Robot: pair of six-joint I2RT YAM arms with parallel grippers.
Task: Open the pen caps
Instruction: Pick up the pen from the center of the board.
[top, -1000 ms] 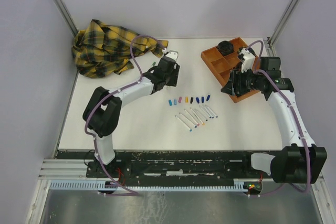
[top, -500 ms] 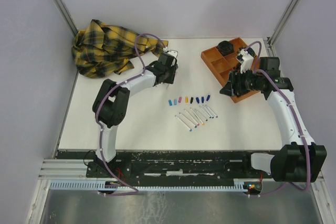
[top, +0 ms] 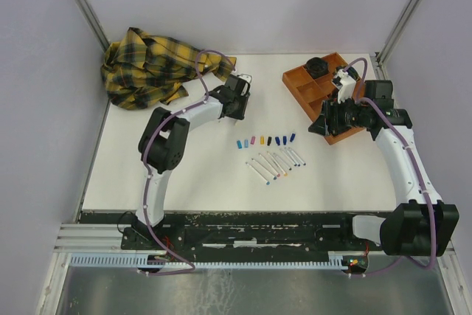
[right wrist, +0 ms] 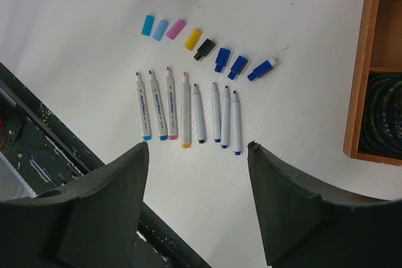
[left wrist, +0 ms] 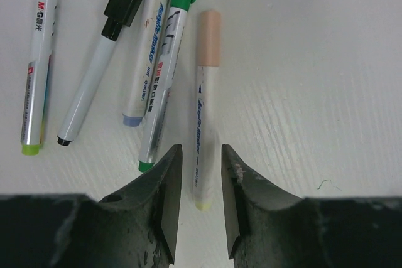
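Pen caps that are already off sit in a row in the upper half of my right wrist view, with bare barrels lined up below. Left wrist view shows capped pens, including a peach cap top centre on its white pen. My left gripper straddles that pen's tail, jaws slightly apart, not clamped. My right gripper is wide apart and empty. My worry is that pinching so near the tail lets the pen swing. The jaw at frame left is also just beside the green pen and could drag it.
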